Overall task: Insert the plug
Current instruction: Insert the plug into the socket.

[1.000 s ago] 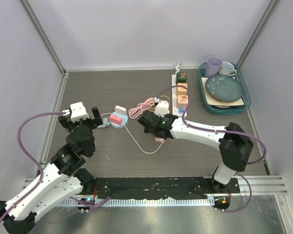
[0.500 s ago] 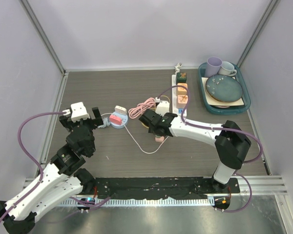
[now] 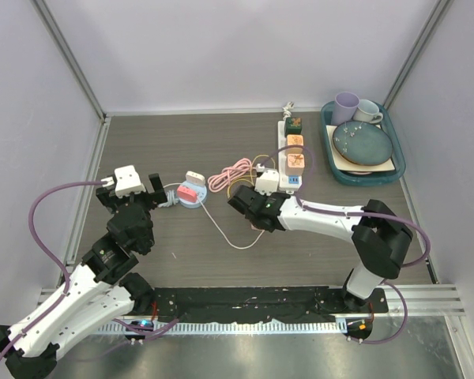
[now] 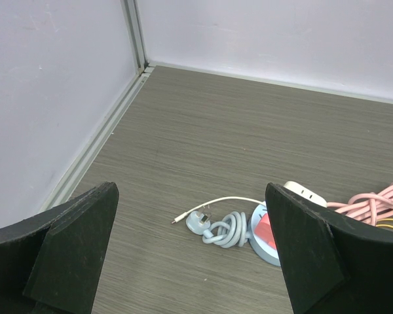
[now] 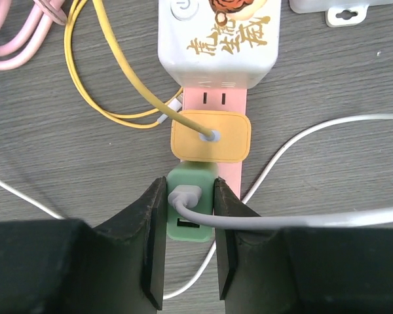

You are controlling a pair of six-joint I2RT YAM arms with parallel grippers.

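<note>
In the right wrist view a green plug with a grey cable stands at the near end of a pink power strip, just below a yellow plug. My right gripper has its two black fingers pressed against the green plug's left and right sides. From above, the right gripper hangs over that strip and hides its near end. My left gripper stands wide open with nothing in it, at the left.
A white adapter fills the strip's far end. A blue round reel with a pale plug, a pink coiled cable and a white power strip lie mid-table. A teal tray of dishes sits at the back right.
The right gripper's fingers have closed in from wide apart onto the green plug, and the arm has shifted slightly over the strip. The left arm has not moved.
</note>
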